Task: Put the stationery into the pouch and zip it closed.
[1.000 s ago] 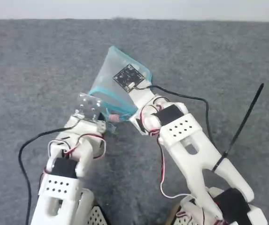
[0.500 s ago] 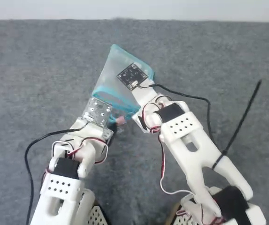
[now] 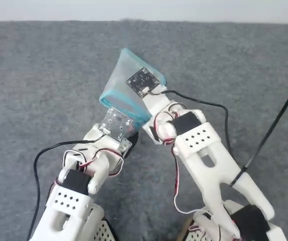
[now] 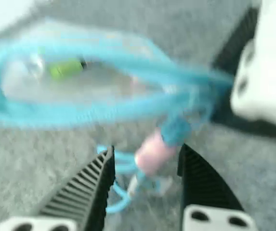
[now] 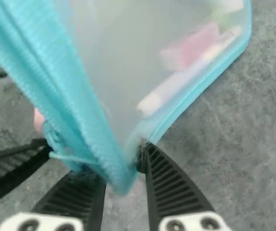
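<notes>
Zip pull lined up, mouth of pouch not yet shut

Left gripper (image 4: 146,151): jaws apart, holding nothing, standing either side of the pink zip pull (image 4: 153,153), which dangles with a thin blue cord loop (image 4: 112,192) below it. Risk: the pull is small and hangs loose, so the jaws could close on cord or air and the zip would not run.

Pouch (image 3: 128,75): near the middle of the desk (image 3: 33,65), somewhat toward the far edge, propped at a tilt. Zip gapes wide in the left wrist view; a green item (image 4: 65,69) and a pink block (image 5: 190,45) lie inside. Risk: a jerk on the zip could tip contents toward the open mouth.

Right gripper (image 5: 123,168): clamped on the pouch's blue zip edge near a corner. Hold is thin; a hard pull from the left could drag the fabric out.

The two grippers work just beside each other, so a knock is likely if either swings inward.

Room: broad bare desk to the left and beyond the pouch. On the right, a black cable (image 3: 204,104) and a black strip (image 3: 264,135) trail off the arm, possible snags
</notes>
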